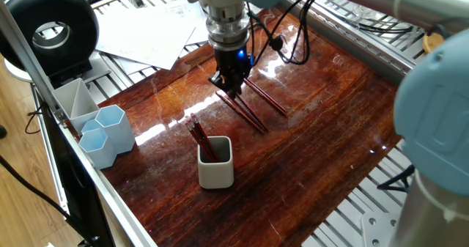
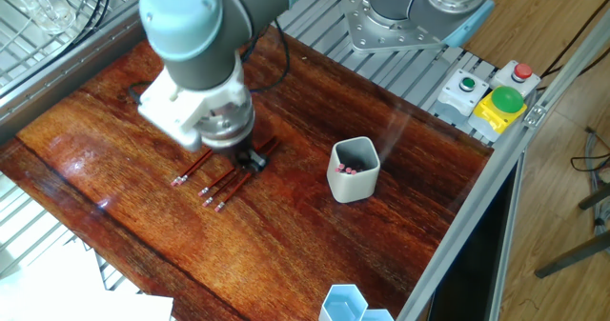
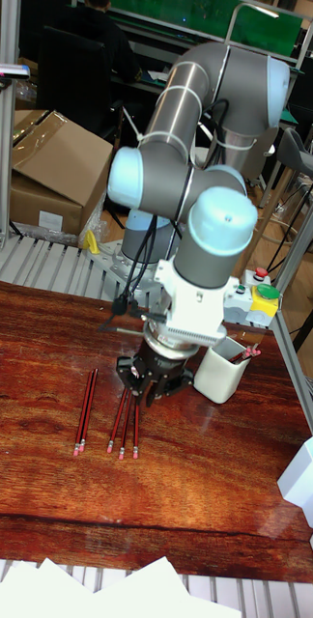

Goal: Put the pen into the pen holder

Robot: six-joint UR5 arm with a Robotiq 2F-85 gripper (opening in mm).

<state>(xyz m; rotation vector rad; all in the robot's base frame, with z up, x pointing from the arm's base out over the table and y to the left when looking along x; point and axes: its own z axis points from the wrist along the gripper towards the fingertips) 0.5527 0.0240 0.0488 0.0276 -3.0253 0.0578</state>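
Dark red pens [image 1: 245, 112] lie side by side on the wooden table, seen again as pens [image 2: 221, 185] and pens [image 3: 124, 423]; two pens lie a little apart. My gripper [image 1: 229, 83] hangs low over the close group, fingers spread and open, also seen as the gripper [image 2: 250, 159] and the gripper [image 3: 156, 382]. I cannot tell whether the fingertips touch a pen. The off-white pen holder [image 1: 216, 166] stands nearer the front edge with a few pens leaning inside; it is also the pen holder [image 2: 354, 171] and the pen holder [image 3: 220, 374].
Pale blue hexagonal cups [image 1: 107, 133] and a grey compartment tray [image 1: 73, 100] sit at the table's left edge. Loose papers [image 1: 150, 31] lie at the back. A button box [image 2: 496, 100] is mounted on the frame. The arm's cable [image 1: 293, 45] trails behind the gripper.
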